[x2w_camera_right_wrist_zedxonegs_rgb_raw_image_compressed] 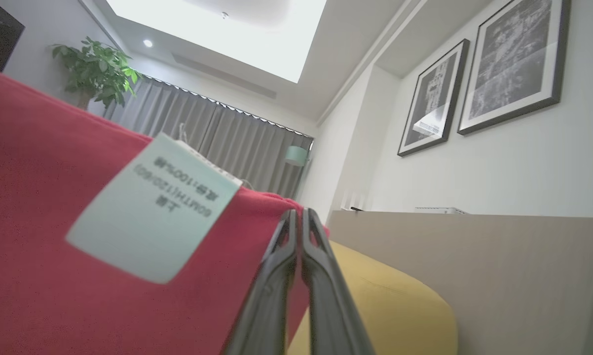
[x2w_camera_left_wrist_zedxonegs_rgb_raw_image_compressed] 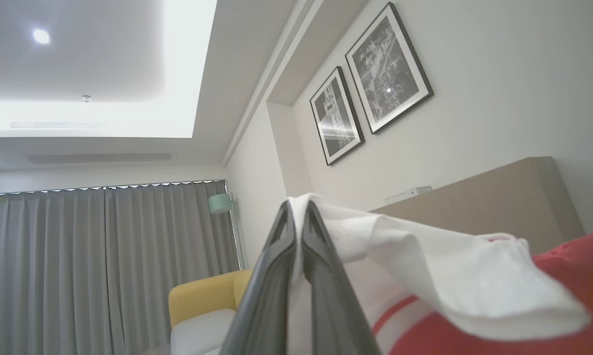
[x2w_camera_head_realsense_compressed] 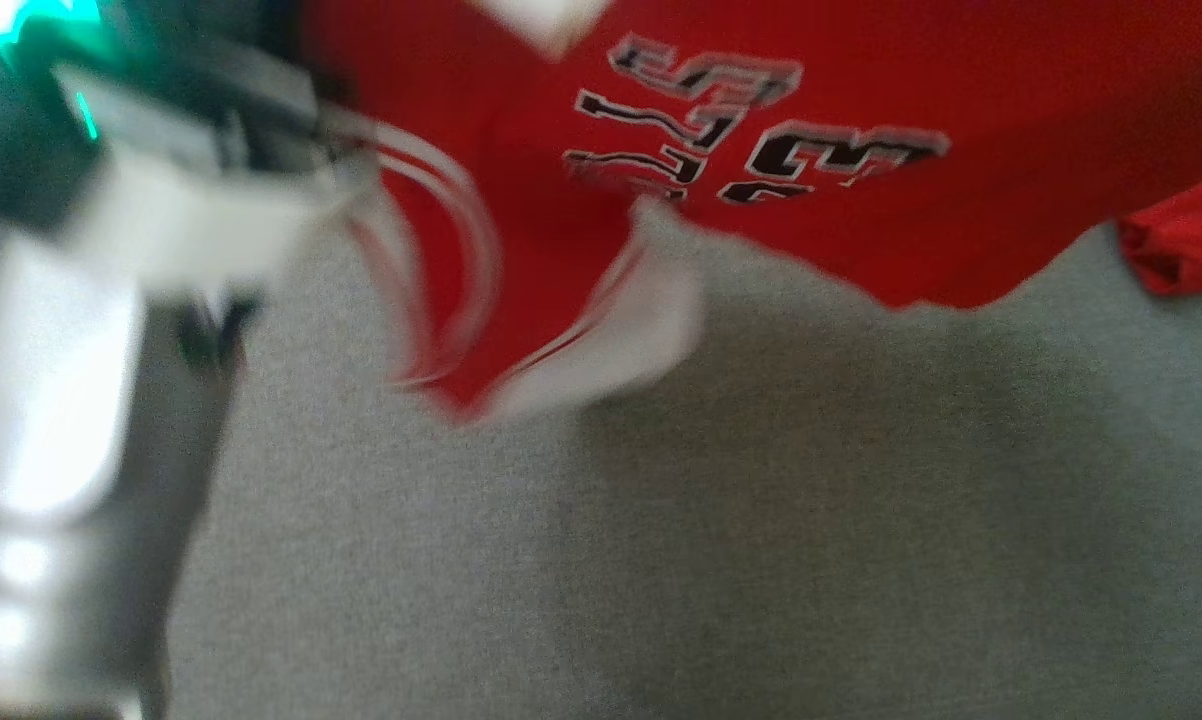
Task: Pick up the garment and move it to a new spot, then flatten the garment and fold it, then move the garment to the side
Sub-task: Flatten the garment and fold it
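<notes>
Red garment point(x2w_camera_head_realsense_compressed: 521, 120) with black-and-white lettering, spread across the top of the blurred head view above a grey surface point(x2w_camera_head_realsense_compressed: 761, 550), with a white-trimmed part hanging lowest and the pale left forearm point(x2w_camera_head_realsense_compressed: 51, 380) at the left edge. Left end effector point(x2w_camera_left_wrist_zedxonegs_rgb_raw_image_compressed: 299, 217): fingers pressed together on a white fold of the garment, red-striped cloth draping away to their right, with a yellow armchair point(x2w_camera_left_wrist_zedxonegs_rgb_raw_image_compressed: 203, 301) beyond. Right end effector point(x2w_camera_right_wrist_zedxonegs_rgb_raw_image_compressed: 296, 219): fingers closed tight on the red edge of the garment beside its pale label point(x2w_camera_right_wrist_zedxonegs_rgb_raw_image_compressed: 153, 207), two framed pictures point(x2w_camera_right_wrist_zedxonegs_rgb_raw_image_compressed: 474, 84) on the wall behind
</notes>
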Robot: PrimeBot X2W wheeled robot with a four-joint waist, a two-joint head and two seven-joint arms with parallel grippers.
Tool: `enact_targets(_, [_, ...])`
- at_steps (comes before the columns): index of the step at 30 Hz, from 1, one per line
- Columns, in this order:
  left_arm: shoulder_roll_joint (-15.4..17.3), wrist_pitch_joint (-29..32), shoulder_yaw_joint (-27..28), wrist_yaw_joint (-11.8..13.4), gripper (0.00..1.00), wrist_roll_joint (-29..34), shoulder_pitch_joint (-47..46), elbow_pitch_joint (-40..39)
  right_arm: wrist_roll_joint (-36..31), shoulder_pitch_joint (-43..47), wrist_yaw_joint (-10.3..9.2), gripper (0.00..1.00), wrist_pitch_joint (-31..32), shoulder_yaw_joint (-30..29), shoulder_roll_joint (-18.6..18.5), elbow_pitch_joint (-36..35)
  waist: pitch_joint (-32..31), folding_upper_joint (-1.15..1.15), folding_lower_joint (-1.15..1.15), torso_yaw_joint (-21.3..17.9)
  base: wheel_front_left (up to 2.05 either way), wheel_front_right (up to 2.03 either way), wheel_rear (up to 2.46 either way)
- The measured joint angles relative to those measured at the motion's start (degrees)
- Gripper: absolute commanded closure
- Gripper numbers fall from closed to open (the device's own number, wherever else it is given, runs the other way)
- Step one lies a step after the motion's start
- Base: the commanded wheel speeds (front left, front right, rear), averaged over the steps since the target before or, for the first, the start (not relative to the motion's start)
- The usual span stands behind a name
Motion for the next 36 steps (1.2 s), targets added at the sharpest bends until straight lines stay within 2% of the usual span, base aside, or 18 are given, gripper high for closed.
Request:
enact_targets(5, [-0.22,-0.48,0.23,-2.26,1.0,-1.97,-16.41,13.15,4.67,-16.53,0.0,1.0,3.16,5.94,-4.98,10.11,4.01,0.0,0.01,1.29,0.0,0.0,0.0])
enact_targets(11, [1.72,-5.15,-1.57,-2.32,1.0,5.72,-32.33,30.26,6.17,-33.49,0.0,1.0,3.13,13.8,-9.0,22.38,11.15,0.0,0.03,2.89,0.0,0.0,0.0])
enact_targets(15, [1.53,-8.16,-2.6,-2.14,1.0,8.87,-39.18,36.09,5.86,-41.02,0.0,1.0,1.18,16.47,-10.53,27.83,15.33,0.0,0.04,4.09,0.0,0.0,0.0])
enact_targets(19, [1.47,-9.5,-2.6,-1.69,1.0,9.69,-41.97,38.5,4.93,-45.64,0.0,1.0,-0.3,17.78,-11.98,29.95,17.72,0.0,0.03,5.48,0.0,0.0,0.0])
enact_targets(23, [1.42,-9.57,-2.8,-1.81,1.0,9.06,-40.74,38.56,4.58,-45.39,0.0,1.0,-0.68,19.92,-13.58,29.96,18.14,0.0,0.01,6.83,0.0,0.0,0.0])
enact_targets(27, [1.0,-9.57,-3.87,-2.32,1.0,6.57,-33.11,36.2,4.92,-40.4,0.0,1.0,-0.69,20.08,-15.21,28.91,17.76,0.0,0.0,8.14,0.0,0.0,0.0])
enact_targets(33, [0.8,-9.56,-6.92,-3.26,1.0,2.19,-12.51,31.64,5.59,-23.04,0.0,1.0,-0.68,14.66,-14.66,25.75,15.38,0.0,0.0,9.27,0.0,0.0,0.0])
enact_targets(36, [0.91,-9.56,-7.92,-3.25,1.0,0.42,-1.82,28.78,5.43,-12.78,-0.01,1.0,-0.68,11.65,-12.49,23.64,13.32,0.0,0.0,9.32,0.0,0.0,0.0])
